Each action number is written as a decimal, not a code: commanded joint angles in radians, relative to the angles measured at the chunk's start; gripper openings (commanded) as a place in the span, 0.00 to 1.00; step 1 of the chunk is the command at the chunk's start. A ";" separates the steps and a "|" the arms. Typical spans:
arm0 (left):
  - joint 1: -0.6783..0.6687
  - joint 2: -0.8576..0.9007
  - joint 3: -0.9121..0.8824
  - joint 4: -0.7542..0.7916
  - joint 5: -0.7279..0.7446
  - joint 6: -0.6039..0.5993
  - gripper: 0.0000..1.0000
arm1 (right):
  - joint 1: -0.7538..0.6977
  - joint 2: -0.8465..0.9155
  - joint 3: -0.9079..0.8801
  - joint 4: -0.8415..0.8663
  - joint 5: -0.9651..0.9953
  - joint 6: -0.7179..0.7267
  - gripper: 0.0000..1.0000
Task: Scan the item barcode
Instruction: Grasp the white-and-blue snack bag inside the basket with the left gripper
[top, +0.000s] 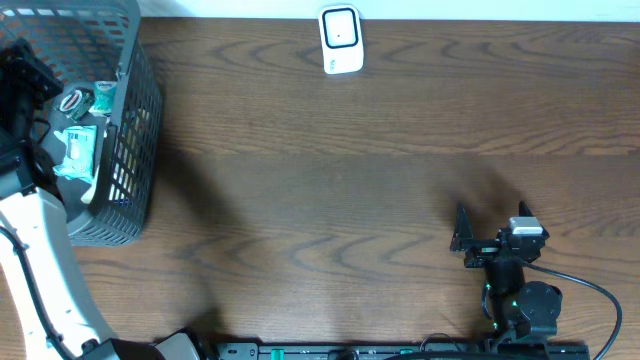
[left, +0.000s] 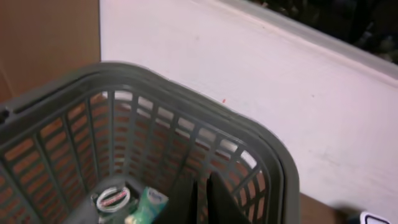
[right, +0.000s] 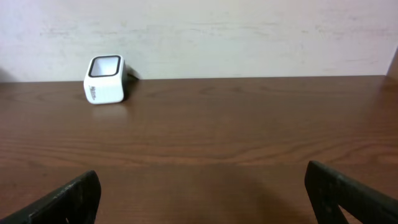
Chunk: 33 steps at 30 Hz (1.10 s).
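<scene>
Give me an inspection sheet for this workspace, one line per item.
Surface: brown wood-grain table.
Job's things: white scanner at the far edge; teal packets and a round item inside the grey basket on the left.
Clutter: nothing seen.
Tools: left tool shut, over the basket; right tool open, empty, facing the scanner.
Cables: black cable loops at the near right.
Surroundings: pale wall behind the table.
</scene>
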<state>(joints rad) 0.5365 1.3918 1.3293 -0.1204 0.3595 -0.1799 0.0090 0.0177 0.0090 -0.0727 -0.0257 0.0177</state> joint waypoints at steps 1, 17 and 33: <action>0.002 -0.007 0.014 -0.064 -0.081 0.031 0.31 | -0.006 -0.004 -0.003 -0.002 0.005 0.011 0.99; 0.003 0.311 0.014 -0.364 -0.077 0.246 0.98 | -0.006 -0.004 -0.003 -0.002 0.005 0.011 0.99; 0.047 0.377 0.014 -0.532 0.074 0.381 0.99 | -0.006 -0.004 -0.003 -0.002 0.005 0.011 0.99</action>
<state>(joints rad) 0.5808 1.7630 1.3304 -0.6456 0.3916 0.1463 0.0090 0.0177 0.0090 -0.0727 -0.0257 0.0177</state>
